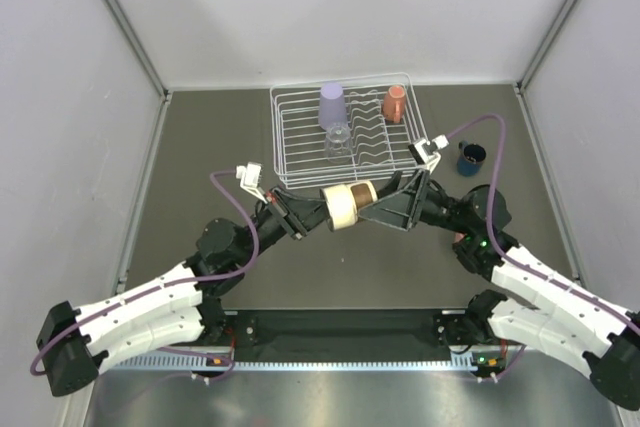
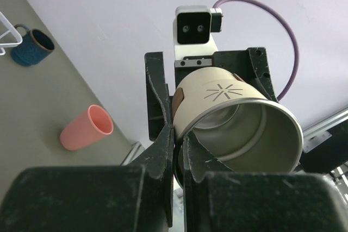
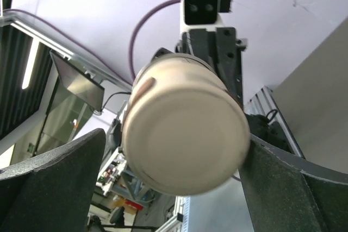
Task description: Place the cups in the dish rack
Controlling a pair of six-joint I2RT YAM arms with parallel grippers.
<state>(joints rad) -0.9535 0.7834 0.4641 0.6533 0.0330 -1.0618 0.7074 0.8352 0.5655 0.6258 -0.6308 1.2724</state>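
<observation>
A cream cup with a shiny steel inside [image 1: 343, 207] hangs on its side in the air in front of the white wire dish rack [image 1: 290, 162]. My left gripper [image 1: 318, 212] is shut on the cup's rim [image 2: 179, 134], one finger inside and one outside. My right gripper [image 1: 368, 199] is open, its jaws on either side of the cup's base [image 3: 185, 139]. In the rack stand a lavender tumbler [image 1: 332, 105], a shiny clear-looking cup [image 1: 338, 143] and a salmon-pink mug [image 1: 394, 103]. A dark blue mug [image 1: 471, 157] stands right of the rack. A pink tumbler [image 2: 87, 127] stands on the table.
The two arms meet over the middle of the dark table [image 1: 200, 147]. White walls close in the back and both sides. In the top view the right arm hides most of the pink tumbler. The dark blue mug also shows in the left wrist view [image 2: 31, 47].
</observation>
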